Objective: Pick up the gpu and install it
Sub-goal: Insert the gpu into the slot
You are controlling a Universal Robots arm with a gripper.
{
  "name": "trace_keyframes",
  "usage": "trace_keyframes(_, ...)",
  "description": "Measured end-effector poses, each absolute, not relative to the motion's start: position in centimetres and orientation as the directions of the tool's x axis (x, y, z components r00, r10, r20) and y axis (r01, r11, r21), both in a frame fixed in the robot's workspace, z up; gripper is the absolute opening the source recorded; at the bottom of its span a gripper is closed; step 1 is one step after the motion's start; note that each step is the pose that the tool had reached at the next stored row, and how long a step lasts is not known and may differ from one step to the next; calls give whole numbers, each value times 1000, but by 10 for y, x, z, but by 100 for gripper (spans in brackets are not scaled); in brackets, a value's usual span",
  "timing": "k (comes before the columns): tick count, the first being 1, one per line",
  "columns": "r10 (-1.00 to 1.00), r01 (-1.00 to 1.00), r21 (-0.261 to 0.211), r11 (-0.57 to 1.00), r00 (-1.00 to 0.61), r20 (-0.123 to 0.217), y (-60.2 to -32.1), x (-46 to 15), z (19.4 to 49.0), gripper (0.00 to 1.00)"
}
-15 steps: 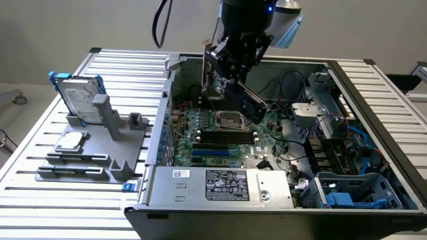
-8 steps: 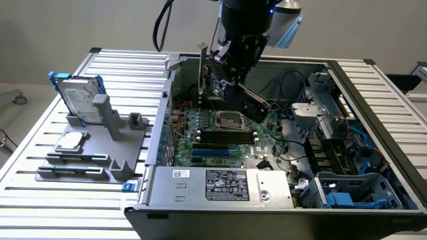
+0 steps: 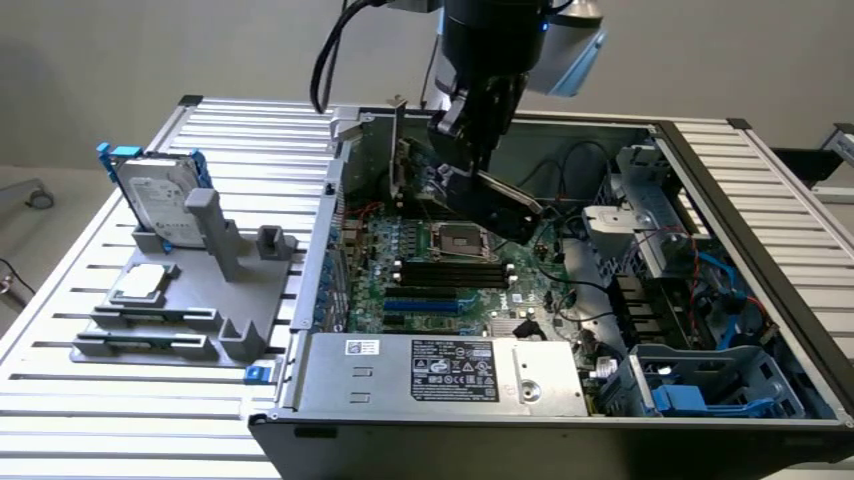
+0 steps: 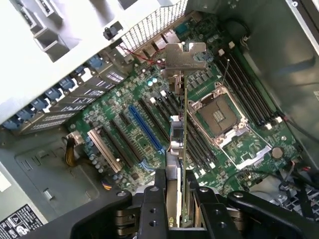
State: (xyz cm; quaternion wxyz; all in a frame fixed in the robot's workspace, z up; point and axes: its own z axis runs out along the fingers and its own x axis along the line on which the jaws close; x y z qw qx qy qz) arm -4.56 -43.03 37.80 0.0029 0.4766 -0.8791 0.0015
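My gripper (image 3: 465, 150) hangs inside the open computer case (image 3: 747, 230), shut on the gpu (image 3: 424, 180). The card stands on edge above the motherboard (image 3: 441, 280), apart from the slots below. In the wrist view the gpu (image 4: 183, 124) runs edge-on away from my gripper (image 4: 182, 214). Its silvery bracket (image 4: 184, 55) is at the far end, close to the perforated rear wall (image 4: 149, 25). The black fingers (image 4: 154, 209) clamp the card from both sides. A blue expansion slot (image 4: 145, 127) lies just to one side of the card's line, with black slots between the two.
The processor socket (image 4: 219, 117) sits open beside the memory slots (image 4: 249, 84). On the slatted table at the exterior view's left a grey fixture (image 3: 174, 320) holds a hard drive with blue rails (image 3: 160, 200) and a small silver chip (image 3: 144, 283). The power supply (image 3: 441, 370) fills the case's near end.
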Motion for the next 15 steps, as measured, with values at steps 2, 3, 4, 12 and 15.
trace_keyframes(2,-857,-857,0,515,-515,7,-430,-46,377,27)
trace_keyframes(3,-866,-866,0,499,-499,7,-430,-46,376,27)
trace_keyframes(4,-876,-876,0,482,-482,7,-430,-46,375,27)
trace_keyframes(12,-936,-936,0,352,-352,7,-430,-46,368,27)
trace_keyframes(15,-954,-954,0,299,-299,7,-430,-46,366,27)
